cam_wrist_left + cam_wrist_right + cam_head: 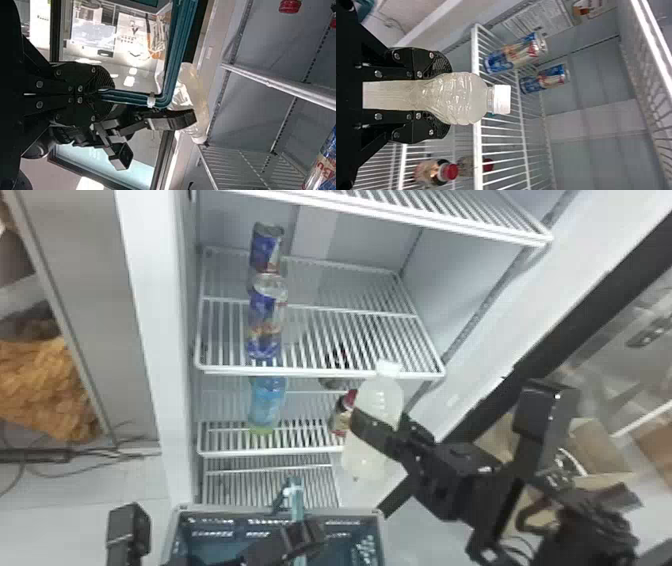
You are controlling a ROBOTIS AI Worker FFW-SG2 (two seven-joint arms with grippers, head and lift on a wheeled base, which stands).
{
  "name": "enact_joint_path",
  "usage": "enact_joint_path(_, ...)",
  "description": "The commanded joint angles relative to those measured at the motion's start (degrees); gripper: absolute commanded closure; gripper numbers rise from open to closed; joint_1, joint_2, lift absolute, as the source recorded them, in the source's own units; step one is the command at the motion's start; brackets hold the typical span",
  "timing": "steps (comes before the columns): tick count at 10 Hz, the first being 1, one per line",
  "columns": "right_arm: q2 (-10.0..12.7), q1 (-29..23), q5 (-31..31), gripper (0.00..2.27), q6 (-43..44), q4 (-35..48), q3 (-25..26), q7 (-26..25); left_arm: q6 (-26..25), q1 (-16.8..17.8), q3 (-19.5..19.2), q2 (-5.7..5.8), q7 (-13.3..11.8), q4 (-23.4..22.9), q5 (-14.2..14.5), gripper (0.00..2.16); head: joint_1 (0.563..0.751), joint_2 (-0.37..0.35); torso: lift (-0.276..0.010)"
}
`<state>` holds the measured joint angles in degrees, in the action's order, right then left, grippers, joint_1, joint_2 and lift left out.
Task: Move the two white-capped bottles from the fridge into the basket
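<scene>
In the head view we see the right pincer (pixel 376 430) grasping a white-capped bottle (pixel 381 400), its two black fingers (pixel 431 57) pressed against opposite sides of the bottle's narrow waist. We note the bottle's pale, cloudy contents and its cap (pixel 501 99), uppermost and clear of the fingers. The bottle is held at the robot's right of the fridge opening, in front of the shelves and above the level of the basket (pixel 280 512).

We find the left pincer (pixel 304 535) clenched on the basket's teal handle (pixel 296 502); the left wrist view shows its fingers meeting around the bar, near a white fitting (pixel 151 99).

Farther out, we observe two blue-and-silver cans, a rear can (pixel 266 247) and a front can (pixel 264 322), on a wire shelf (pixel 320 372) toward the robot's left. On a lower level we distinguish a blue bottle (pixel 266 400) on that same side, and, nearer the grasped bottle, a red-capped dark bottle (pixel 435 172) with another red cap (pixel 488 164) just beside it.
</scene>
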<state>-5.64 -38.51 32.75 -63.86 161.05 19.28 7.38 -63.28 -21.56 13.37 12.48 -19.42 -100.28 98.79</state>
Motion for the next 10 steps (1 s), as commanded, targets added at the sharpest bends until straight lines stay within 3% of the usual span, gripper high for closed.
enact_joint_path(1, 0.19, -1.57, 0.96, 0.98, -6.02, 3.27, 1.29, 0.00, 0.00, 0.05, 0.00, 0.00, 0.00, 0.22, -0.18, 1.18, 0.695, -0.350, 0.000)
enact_joint_path(6, 0.28, -4.80, 0.04, 0.98, -20.37, 7.33, 4.26, -0.18, 0.00, 0.05, 0.00, 0.00, 0.00, 0.50, -0.18, 1.18, 0.695, -0.350, 0.000)
enact_joint_path(10, 0.28, -5.65, 3.93, 0.98, -26.22, 7.33, 3.46, -0.79, 0.00, 0.05, 0.00, 0.00, 0.00, 0.79, -0.41, 1.18, 0.695, -0.350, 0.000)
